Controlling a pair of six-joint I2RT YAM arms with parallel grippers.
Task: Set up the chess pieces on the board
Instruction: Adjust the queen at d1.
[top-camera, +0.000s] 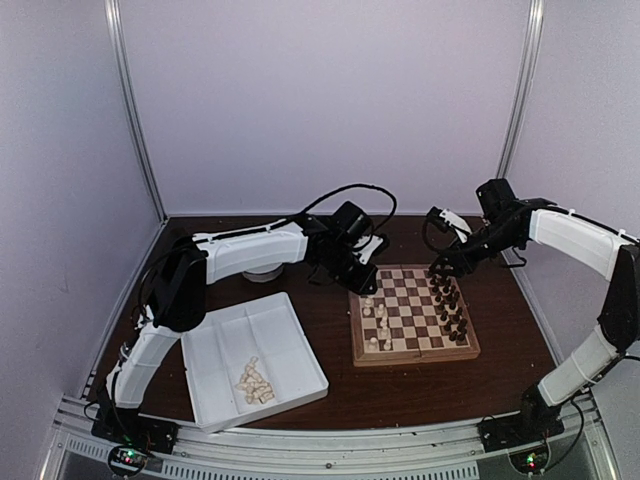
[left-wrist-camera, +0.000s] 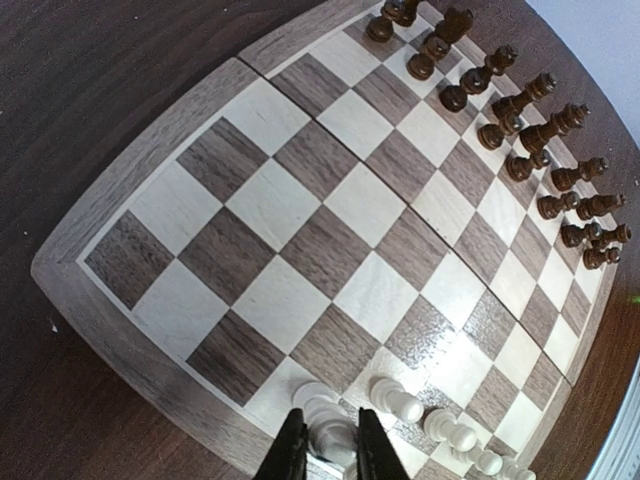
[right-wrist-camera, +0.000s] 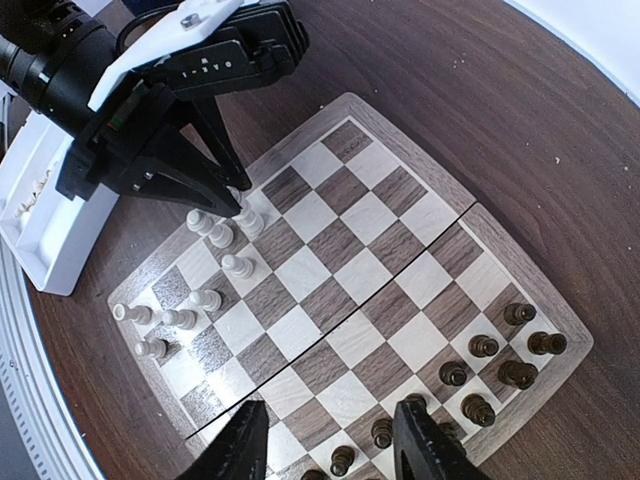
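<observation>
a white divided tray (top-camera: 280, 345) lies on the dark brown table (top-camera: 420, 390), pale walls (top-camera: 330, 100) standing behind it.

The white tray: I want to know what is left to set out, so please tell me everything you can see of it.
The white tray looks like thin moulded plastic, roughly square, with low ridges dividing it into compartments. It lies flat on the dark table, turned at an angle, left of the board, apart from it. A small heap of cream chess pieces lies in one near compartment; the others look bare.
</observation>
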